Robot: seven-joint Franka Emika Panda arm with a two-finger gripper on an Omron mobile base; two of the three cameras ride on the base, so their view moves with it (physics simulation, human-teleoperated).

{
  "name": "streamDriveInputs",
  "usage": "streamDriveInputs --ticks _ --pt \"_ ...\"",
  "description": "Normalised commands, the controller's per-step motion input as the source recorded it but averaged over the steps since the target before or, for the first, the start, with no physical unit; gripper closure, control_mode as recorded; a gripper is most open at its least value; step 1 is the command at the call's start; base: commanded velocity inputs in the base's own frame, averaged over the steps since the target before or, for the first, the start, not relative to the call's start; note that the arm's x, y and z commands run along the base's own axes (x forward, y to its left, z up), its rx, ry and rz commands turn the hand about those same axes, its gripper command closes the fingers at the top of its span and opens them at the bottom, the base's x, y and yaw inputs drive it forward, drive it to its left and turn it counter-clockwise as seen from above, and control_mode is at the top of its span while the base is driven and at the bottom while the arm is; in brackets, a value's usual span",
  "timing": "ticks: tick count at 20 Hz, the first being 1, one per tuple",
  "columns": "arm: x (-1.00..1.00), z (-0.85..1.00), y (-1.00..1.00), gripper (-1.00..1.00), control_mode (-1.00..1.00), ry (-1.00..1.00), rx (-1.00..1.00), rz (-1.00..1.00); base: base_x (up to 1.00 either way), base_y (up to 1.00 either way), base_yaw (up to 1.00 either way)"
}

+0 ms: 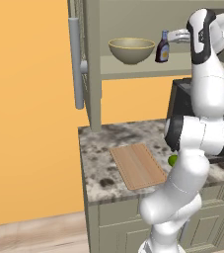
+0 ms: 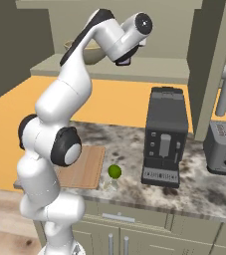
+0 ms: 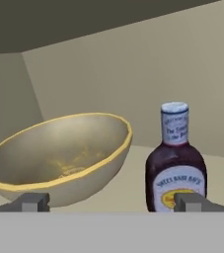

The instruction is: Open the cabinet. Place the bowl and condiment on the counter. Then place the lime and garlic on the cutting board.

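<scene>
Hand view: I see the bowl (image 3: 59,158) and the condiment (image 3: 175,165) just beside each other on the cabinet (image 3: 113,64) shelf, apparently apart, bowl to the left.
Gripper: the gripper (image 3: 112,201) stands released and wide, holding nothing; its two tips sit low in the hand view, one under the bowl's flank, one in front of the bottle's base.
Left base view: I read the cabinet (image 1: 91,64) door as swung open, bar handle (image 1: 76,64) outward; the gripper (image 1: 175,36) is level with the bottle's cap.
Counter: the lime (image 2: 114,172) lies on the counter (image 2: 194,184) just beside the cutting board (image 2: 82,167), not on it; the garlic (image 2: 109,184) looks to be the pale lump touching the lime, too small to confirm.
Risk one: closing off-centre, I could tip the bottle against the bowl.
Risk two: the bowl's rim is wide; a shallow pinch may slip.
Risk three: the coffee machine (image 2: 164,137) stands below the shelf, so a dropped item could strike it.
</scene>
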Motion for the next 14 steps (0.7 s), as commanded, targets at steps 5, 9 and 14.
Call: streamDriveInputs --ticks 5,9,14 --pt "0.22 0.0 -0.05 -1.0 -1.0 0.0 0.0 0.02 0.0 0.0 0.0" --pt "0.22 0.0 -0.04 -1.0 -1.0 0.0 0.0 0.02 0.0 0.0 0.0" --pt "0.22 0.0 -0.02 -1.0 -1.0 0.0 0.0 0.02 0.0 0.0 0.0"
